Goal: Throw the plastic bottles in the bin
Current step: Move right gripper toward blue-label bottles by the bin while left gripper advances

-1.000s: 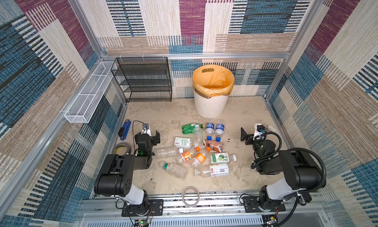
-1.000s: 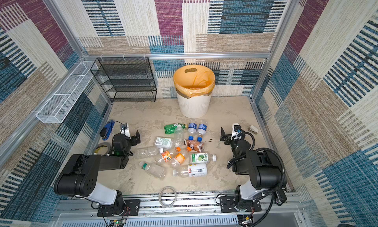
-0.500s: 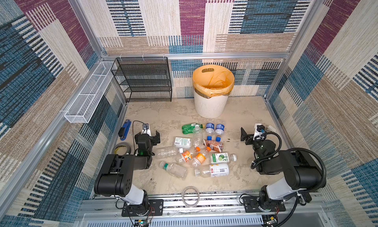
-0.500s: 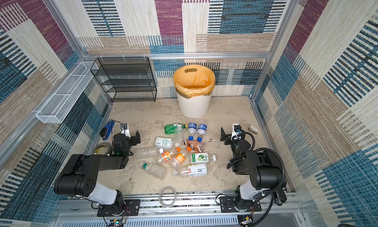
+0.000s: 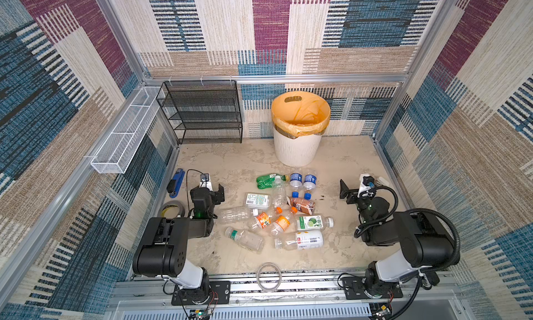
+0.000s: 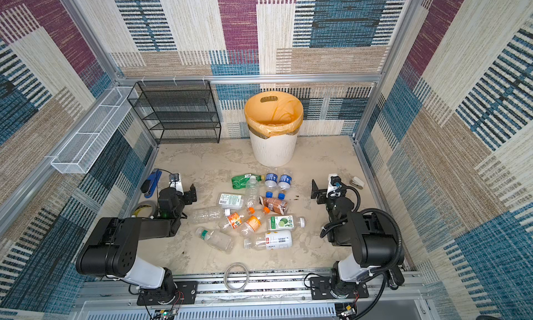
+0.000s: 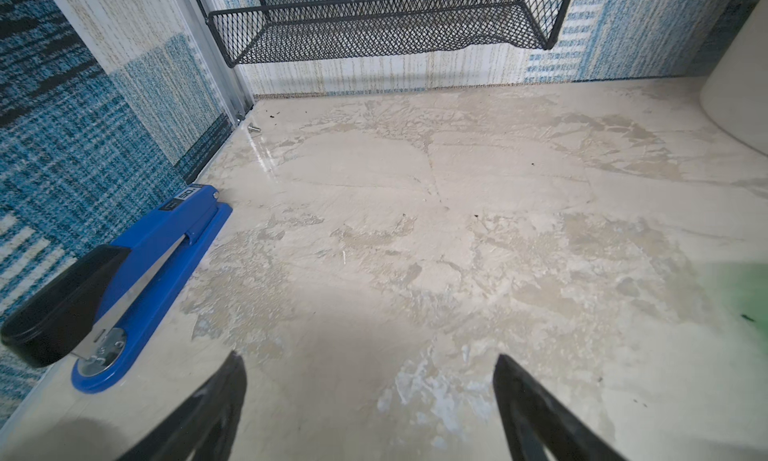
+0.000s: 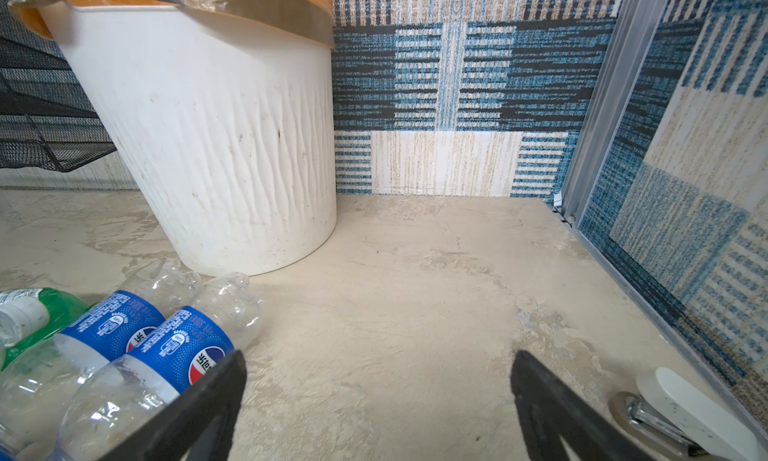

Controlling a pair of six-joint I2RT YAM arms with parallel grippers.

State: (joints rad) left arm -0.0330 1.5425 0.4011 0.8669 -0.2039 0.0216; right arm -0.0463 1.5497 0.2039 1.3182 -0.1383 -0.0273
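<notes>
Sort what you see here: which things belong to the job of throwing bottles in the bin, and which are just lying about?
Belong to the job: plastic bottles, white bin with orange liner.
Just lying about: blue stapler, grey tape roll, black mesh shelf rack, white wire basket.

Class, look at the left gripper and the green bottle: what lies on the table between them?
Nothing. Only bare tabletop separates the left gripper from the green bottle, as both top views show.
</notes>
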